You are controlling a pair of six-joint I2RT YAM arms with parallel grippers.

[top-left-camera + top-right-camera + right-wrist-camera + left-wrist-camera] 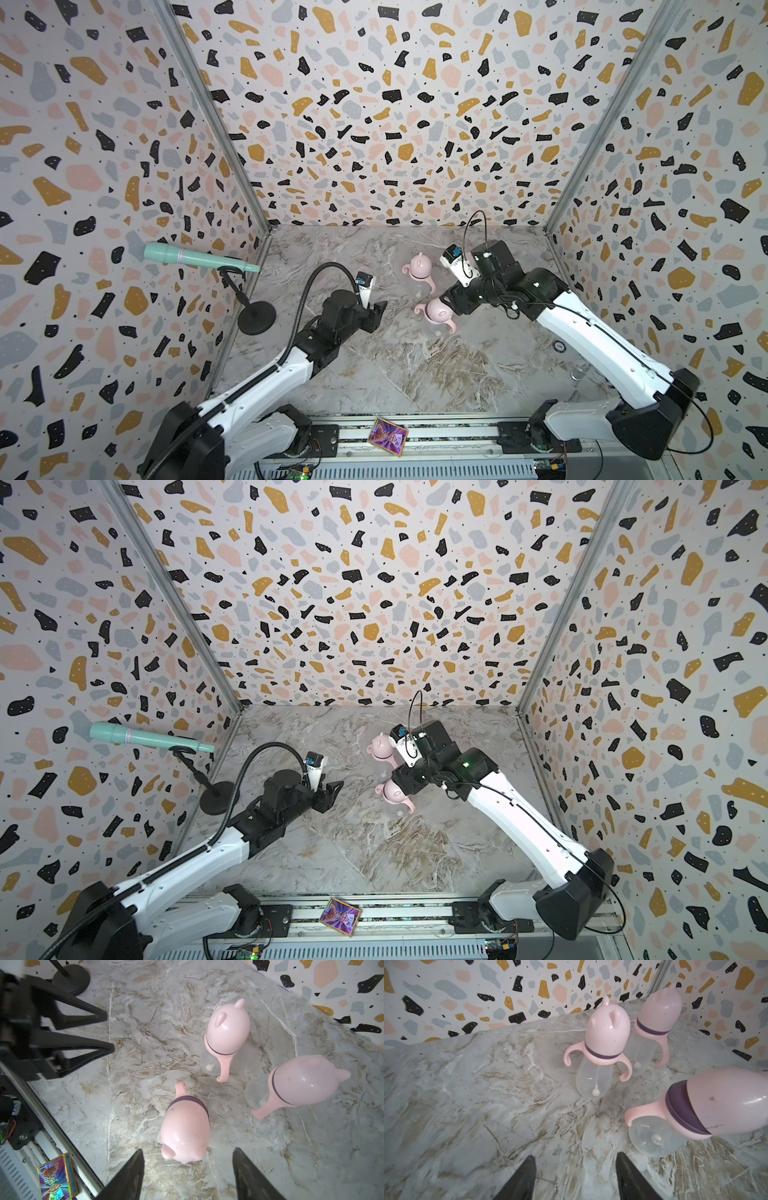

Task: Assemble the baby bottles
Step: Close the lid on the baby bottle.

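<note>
item: 3 baby bottles (604, 1043), assembled, standing on the marbled grey desk (415, 374), grouped well to the right of the black round-footed microphone stand (256, 318).
each: clear bulbous body with thin straw and white end weight, matte pink 2-handled collar, dark purple ring, glossy pink eared dome.
visibility: only 2 show in both top views; the right arm covers the 3rd.
left claw (575, 1156): spread, empty, between stand and bottles.
right claw (188, 1149): spread short of 1 dome, not touching it.
</note>
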